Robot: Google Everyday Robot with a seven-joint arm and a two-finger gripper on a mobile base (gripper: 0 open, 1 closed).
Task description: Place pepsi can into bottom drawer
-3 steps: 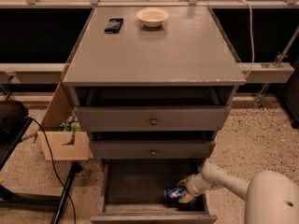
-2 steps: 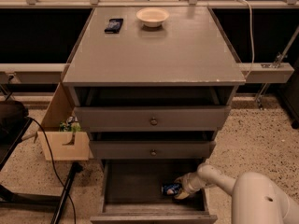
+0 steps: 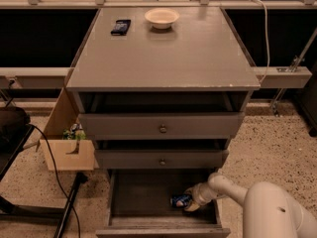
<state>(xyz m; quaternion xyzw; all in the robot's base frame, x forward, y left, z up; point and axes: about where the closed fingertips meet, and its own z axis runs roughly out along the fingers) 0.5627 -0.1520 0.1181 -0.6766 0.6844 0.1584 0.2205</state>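
Observation:
The bottom drawer (image 3: 129,197) is pulled open at the foot of the grey cabinet, and its flat grey floor shows. The blue pepsi can (image 3: 179,200) lies on its side low inside the drawer, right of the middle. My gripper (image 3: 190,201) reaches in from the right over the drawer's side and is opening at the can's right end. My pale arm (image 3: 233,190) runs back to the lower right corner.
Two shallower drawers with round knobs (image 3: 162,129) are slightly open above. On the cabinet top sit a white bowl (image 3: 161,17) and a small black device (image 3: 121,27). A cardboard box (image 3: 67,150) and black cables (image 3: 52,167) lie on the floor at left.
My gripper has moved a little left and further into the bottom drawer, carrying the can with it. The arm now shows more in the frame's corner.

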